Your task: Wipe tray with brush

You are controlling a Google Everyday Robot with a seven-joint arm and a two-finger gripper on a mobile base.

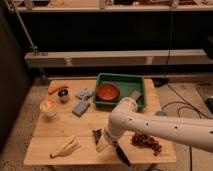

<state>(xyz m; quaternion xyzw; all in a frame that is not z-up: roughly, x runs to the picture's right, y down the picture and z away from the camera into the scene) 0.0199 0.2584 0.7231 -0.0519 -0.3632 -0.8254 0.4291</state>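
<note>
The green tray (142, 85) stands at the back right of the wooden table, with a round red-orange bowl (107, 92) and a grey block (135, 95) inside it. The brush (121, 155) lies near the table's front edge, its black handle pointing to the front right and its dark head (97, 133) toward the left. My white arm reaches in from the right and bends downward. My gripper (102, 144) hangs at the brush's head end, a hand's width above the table, open with nothing seen held in it. The arm hides the middle of the brush.
A bunch of grapes (146, 141) lies right of the brush and a banana (66, 147) left of it. Two grey-blue blocks (81, 106) sit mid-table. A carrot (57, 89), a small dark cup (63, 95) and a pale cup (48, 107) are at the left. Shelving stands behind.
</note>
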